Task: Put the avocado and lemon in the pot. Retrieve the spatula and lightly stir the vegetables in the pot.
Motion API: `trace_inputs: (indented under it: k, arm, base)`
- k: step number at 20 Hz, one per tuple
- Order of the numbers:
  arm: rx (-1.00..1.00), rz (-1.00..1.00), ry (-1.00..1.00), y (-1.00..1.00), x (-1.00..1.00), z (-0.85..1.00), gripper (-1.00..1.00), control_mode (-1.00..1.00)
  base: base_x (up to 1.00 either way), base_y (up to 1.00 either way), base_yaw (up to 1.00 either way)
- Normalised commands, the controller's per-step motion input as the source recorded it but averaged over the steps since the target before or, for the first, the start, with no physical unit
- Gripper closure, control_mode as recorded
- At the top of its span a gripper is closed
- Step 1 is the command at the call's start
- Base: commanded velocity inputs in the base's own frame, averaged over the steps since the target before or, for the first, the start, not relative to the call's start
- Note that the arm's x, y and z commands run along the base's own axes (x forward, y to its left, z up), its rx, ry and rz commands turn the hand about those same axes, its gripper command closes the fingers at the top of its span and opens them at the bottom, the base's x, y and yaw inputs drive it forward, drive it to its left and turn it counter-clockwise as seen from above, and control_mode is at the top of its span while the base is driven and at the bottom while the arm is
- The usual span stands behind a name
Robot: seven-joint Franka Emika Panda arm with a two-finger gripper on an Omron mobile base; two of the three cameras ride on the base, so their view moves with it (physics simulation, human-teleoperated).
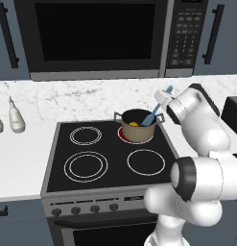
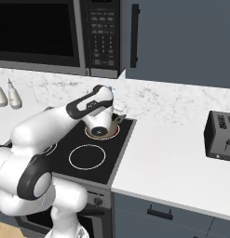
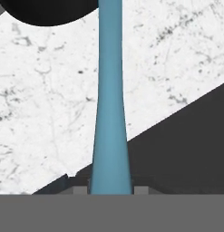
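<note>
The tan-brown pot (image 1: 137, 129) stands on the stove's back right burner, which glows red beneath it. The yellow lemon (image 1: 134, 124) lies inside it; the avocado cannot be made out in the dark inside. The teal spatula (image 1: 151, 115) slants down into the pot with its blade at the right side, its handle rising up and to the right. My gripper (image 1: 164, 96) is shut on the upper end of that handle, above and to the right of the pot. In the hand view the handle (image 3: 111, 113) runs straight up from between my fingertips (image 3: 141, 189) to the pot's dark inside (image 3: 50, 11).
The black stove (image 1: 91, 163) has three other unlit burners. Two white bottles (image 1: 14, 117) stand on the counter at the left. A dark toaster (image 2: 221, 135) sits on the right counter. The microwave (image 1: 96, 36) hangs close above the stove.
</note>
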Motion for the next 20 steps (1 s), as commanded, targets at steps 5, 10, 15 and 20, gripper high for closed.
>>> trace_inputs:
  k: [5,10,15,20]
  arm:
    - [0.0,0.0,0.01,0.0,0.38,-0.25,1.0,-1.0]
    - [0.0,0.0,0.0,0.0,0.38,-0.18,1.0,-1.0]
    - [0.0,0.0,0.0,0.0,0.39,-0.35,1.0,-1.0]
    - [0.0,0.0,0.04,0.0,0.28,-0.49,1.0,-1.0]
  base:
    - [0.0,0.0,0.0]
    - [0.0,0.0,0.0]
    - [0.0,0.0,0.0]
    - [0.0,0.0,0.0]
